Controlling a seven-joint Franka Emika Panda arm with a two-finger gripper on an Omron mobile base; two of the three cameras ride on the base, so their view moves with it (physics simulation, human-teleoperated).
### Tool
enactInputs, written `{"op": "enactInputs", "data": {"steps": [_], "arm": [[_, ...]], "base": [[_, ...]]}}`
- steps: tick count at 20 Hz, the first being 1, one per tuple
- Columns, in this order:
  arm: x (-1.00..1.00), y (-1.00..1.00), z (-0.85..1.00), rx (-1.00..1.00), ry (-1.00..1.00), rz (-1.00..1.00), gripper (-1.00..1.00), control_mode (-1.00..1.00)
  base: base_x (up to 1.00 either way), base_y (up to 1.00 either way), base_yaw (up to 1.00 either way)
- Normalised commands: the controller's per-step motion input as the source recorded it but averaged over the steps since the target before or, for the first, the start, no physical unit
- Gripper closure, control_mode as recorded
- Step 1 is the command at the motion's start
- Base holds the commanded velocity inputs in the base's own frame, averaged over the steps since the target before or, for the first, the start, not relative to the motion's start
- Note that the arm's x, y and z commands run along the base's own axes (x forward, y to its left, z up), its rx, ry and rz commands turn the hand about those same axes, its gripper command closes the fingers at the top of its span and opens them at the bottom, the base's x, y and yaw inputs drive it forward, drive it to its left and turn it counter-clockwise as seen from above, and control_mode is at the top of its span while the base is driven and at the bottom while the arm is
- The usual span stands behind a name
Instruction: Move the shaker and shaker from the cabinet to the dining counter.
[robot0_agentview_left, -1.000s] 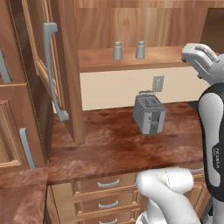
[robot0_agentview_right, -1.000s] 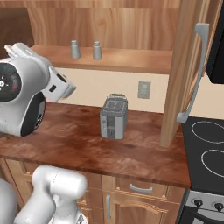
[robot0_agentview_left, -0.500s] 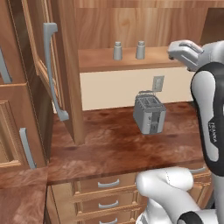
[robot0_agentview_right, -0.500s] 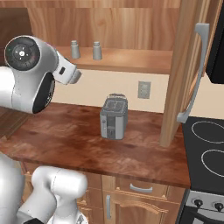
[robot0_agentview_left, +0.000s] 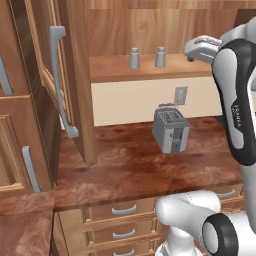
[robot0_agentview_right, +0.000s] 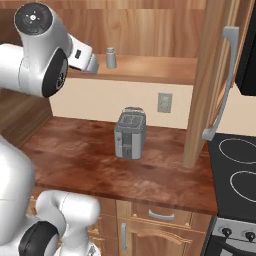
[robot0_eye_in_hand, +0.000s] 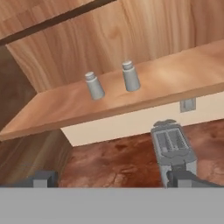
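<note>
End effector (robot0_eye_in_hand: 113, 178) open, empty. Both shakers (robot0_eye_in_hand: 94, 85) (robot0_eye_in_hand: 130, 76) upright on cabinet shelf (robot0_eye_in_hand: 175, 83), upper centre of hand view, ahead and above the fingertips.

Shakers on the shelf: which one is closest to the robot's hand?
The right shaker in the left base view. It stands nearer the gripper at the shelf's right end; the left shaker stands farther along, toward the open door.
</note>
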Motion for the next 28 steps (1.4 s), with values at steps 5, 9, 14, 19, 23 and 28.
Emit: {"op": "enactInputs", "data": {"steps": [5,9,14,19,23,28], "arm": [[0.40,-0.05,-0.22,-0.12,-0.03,0.06,-1.00,-1.00],[0.42,-0.05,-0.21,-0.06,-0.06,0.07,-1.00,-1.00],[0.49,-0.01,-0.07,0.00,-0.04,0.06,-1.00,-1.00],[0.51,0.00,0.00,0.00,0.00,0.04,-1.00,-1.00],[0.51,0.00,0.00,0.00,0.01,0.03,-1.00,-1.00],[0.51,0.00,0.00,0.00,0.00,0.02,-1.00,-1.00]], "base": [[0.00,0.00,0.00],[0.00,0.00,0.00],[0.00,0.00,0.00],[0.00,0.00,0.00],[0.00,0.00,0.00],[0.00,0.00,0.00]]}}
